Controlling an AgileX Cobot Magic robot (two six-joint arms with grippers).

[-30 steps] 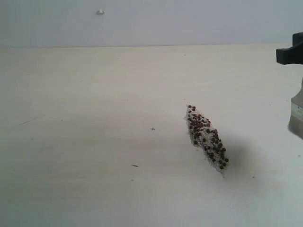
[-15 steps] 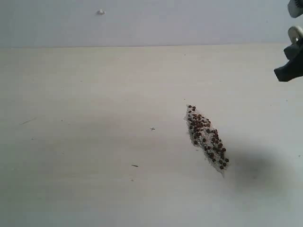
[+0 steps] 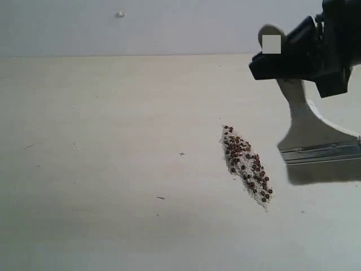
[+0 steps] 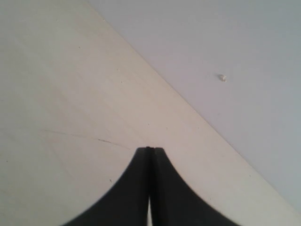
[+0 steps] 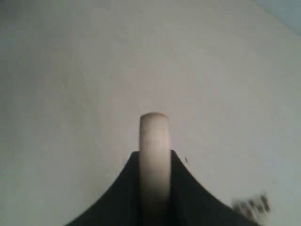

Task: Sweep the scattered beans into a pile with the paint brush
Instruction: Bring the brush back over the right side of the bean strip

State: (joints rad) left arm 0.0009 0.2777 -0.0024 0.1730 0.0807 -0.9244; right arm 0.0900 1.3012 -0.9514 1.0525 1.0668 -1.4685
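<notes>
While the right gripper (image 3: 285,63) clamps the pale handle of the paint brush (image 3: 307,127) just below its holed end, in the upper right of the exterior frame, the step in hand looks like lining up a stroke at the beans (image 3: 245,165). To do it well, I judge the bristles should come down flat on the table (image 3: 101,180) beside the strip. They should then push slowly and lightly, so the small round beans roll together rather than skip under or past the brush. The beans already form 1 narrow slanted band right of centre, running from upper left to lower right with whitish grains mixed in. The useful strokes therefore seem to be short ones at its 2 ends, nudging them toward the middle. The brush hangs with its metal band and bristles at the right edge, lower than the gripper and just right of the band's lower half, apart from the beans. Whether the bristles touch the table I cannot tell. The left gripper (image 4: 149,153) is closed on nothing, its jaws pressed together over bare table.
</notes>
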